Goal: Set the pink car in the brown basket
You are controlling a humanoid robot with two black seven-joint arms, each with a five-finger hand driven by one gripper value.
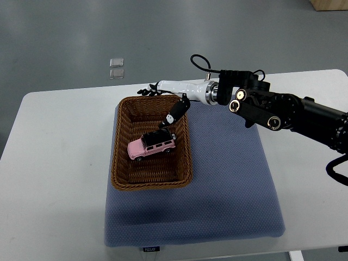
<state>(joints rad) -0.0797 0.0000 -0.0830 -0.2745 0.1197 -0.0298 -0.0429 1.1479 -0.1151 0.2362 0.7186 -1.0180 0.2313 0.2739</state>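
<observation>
The mat [228, 179], blue-grey and padded, lies nearest the camera on the white tabletop [54, 179], a small label on its front edge. The basket [122, 157], brown wicker and rectangular, sits on the mat's left part. The car [151, 146], pink with a black roof, rests on its wheels on the basket's floor, roughly at its middle, nose toward the basket's left wall. The right hand [173, 103] reaches in from the right over the basket's far rim, its arm black with a white forearm. Its fingers [175, 115] are released: one black-and-white finger points down into the basket just above the car's roof, with a slight gap to it, while the others splay along the far rim. Beyond the basket, off the tabletop, two small clear squares [116, 67] lie on the grey floor [65, 38].
</observation>
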